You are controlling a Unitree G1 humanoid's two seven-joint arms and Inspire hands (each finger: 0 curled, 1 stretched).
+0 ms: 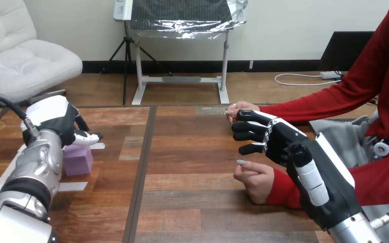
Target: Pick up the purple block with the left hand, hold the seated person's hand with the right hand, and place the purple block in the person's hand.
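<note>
Where the left hand [63,121] hangs, the purple block [78,161] lies beneath.

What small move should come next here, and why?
Probably ease the left robot hand down round the purple block: the block sits on the table below that hand, not lifted, while the right robot hand is open beside the person's upper hand.

**Surfaces and finishes**

Table [182,152]: brown wood planks, smooth, low sheen. Purple block [78,161]: matt, no glare. Left hand [61,119]: glossy white plastic shell over matt black. Left forearm [38,164]: silvery metal, satin. Right hand [278,139]: black plastic, smooth white shells. Person's sleeve [329,109]: red cloth, matt.
</note>
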